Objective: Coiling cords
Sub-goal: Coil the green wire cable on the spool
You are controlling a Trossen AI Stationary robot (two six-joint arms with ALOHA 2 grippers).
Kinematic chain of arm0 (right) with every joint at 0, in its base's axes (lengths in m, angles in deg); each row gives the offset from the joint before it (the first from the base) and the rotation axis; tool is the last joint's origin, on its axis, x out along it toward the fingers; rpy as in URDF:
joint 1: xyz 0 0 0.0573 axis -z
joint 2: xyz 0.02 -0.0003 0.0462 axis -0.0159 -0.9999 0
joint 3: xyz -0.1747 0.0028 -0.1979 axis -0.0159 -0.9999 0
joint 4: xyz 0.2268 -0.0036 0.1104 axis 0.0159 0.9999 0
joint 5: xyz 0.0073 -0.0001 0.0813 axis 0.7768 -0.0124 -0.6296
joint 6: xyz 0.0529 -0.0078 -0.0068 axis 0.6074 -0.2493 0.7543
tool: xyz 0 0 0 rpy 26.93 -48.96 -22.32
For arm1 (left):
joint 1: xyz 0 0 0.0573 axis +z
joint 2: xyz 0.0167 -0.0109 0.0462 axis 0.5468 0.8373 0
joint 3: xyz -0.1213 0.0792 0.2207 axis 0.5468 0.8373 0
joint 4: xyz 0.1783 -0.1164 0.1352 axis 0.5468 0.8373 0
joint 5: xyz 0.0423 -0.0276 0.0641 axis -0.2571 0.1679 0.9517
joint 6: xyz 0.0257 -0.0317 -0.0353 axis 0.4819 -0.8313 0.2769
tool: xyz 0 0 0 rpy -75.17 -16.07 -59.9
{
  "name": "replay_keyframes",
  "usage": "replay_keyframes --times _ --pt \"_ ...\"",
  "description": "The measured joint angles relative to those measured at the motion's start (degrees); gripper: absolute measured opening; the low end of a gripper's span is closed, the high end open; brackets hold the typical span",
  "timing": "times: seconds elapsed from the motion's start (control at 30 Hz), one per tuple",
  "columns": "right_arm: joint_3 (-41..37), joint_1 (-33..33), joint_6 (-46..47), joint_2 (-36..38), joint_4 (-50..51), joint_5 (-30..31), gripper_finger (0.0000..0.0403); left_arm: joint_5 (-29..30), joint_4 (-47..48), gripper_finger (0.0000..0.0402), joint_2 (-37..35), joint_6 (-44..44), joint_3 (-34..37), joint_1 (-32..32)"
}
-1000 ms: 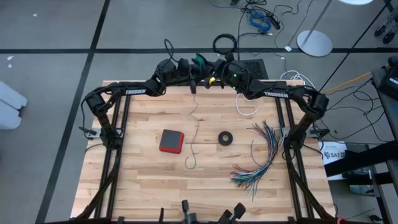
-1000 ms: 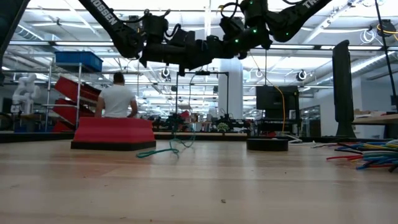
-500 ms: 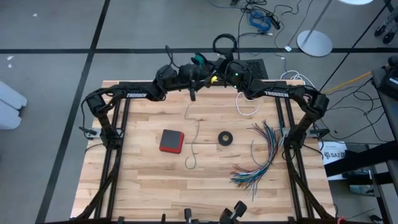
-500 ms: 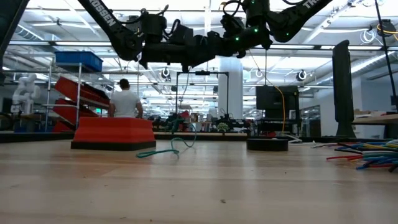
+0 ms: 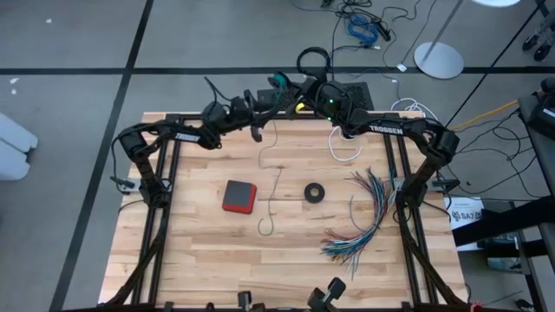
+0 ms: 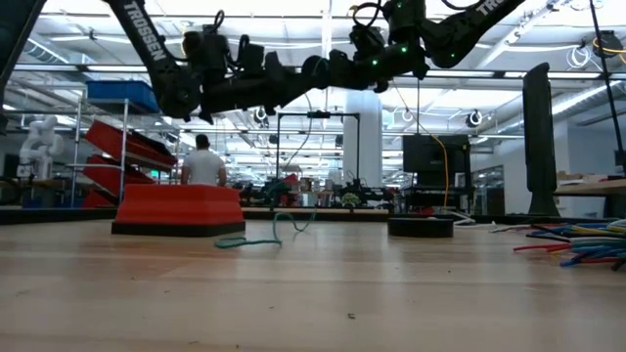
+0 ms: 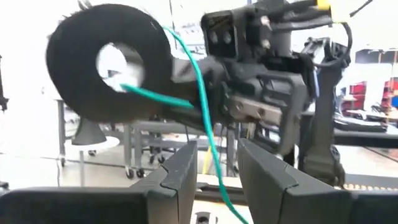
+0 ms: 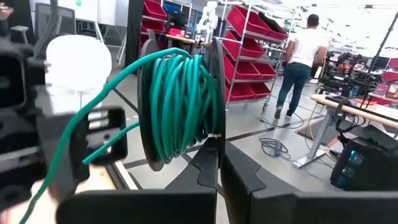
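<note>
slack of the teal cord [image 5: 270,186] runs down to the worktop [image 5: 191,251] from the spool [image 8: 180,109] pinched in the right end effector [image 5: 290,94], passing between the spread fingers of the nearer left end effector [image 7: 214,168].

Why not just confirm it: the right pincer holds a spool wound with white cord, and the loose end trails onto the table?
Wrong colour. The cord wound on the spool in the right pincer is teal-green, not white, as the right wrist view shows. The rest holds: its loose end trails onto the table in the high view.
</note>
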Motion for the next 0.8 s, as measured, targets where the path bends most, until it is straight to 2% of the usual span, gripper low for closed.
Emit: replay_keyframes --times 0.4,0.5,0.63,0.8 --pt "0.0 -0.12 0.55 0.04 -0.31 0.04 0.0 1.77 5.43 0.0118 0.0 0.04 -0.68 -0.21" --pt "0.0 -0.17 0.56 0.04 -0.26 0.06 0.0 2.27 5.95 0.0091 0.02 0.07 -0.68 -0.09" --pt "0.0 -0.17 0.55 0.04 -0.01 0.05 0.0 2.13 5.87 0.002 0.02 1.47 -0.68 -0.12" --pt "0.0 -0.17 0.8 0.04 0.11 -0.67 0.0 2.57 5.05 0.0006 0.02 2.24 -1.82 -0.59"
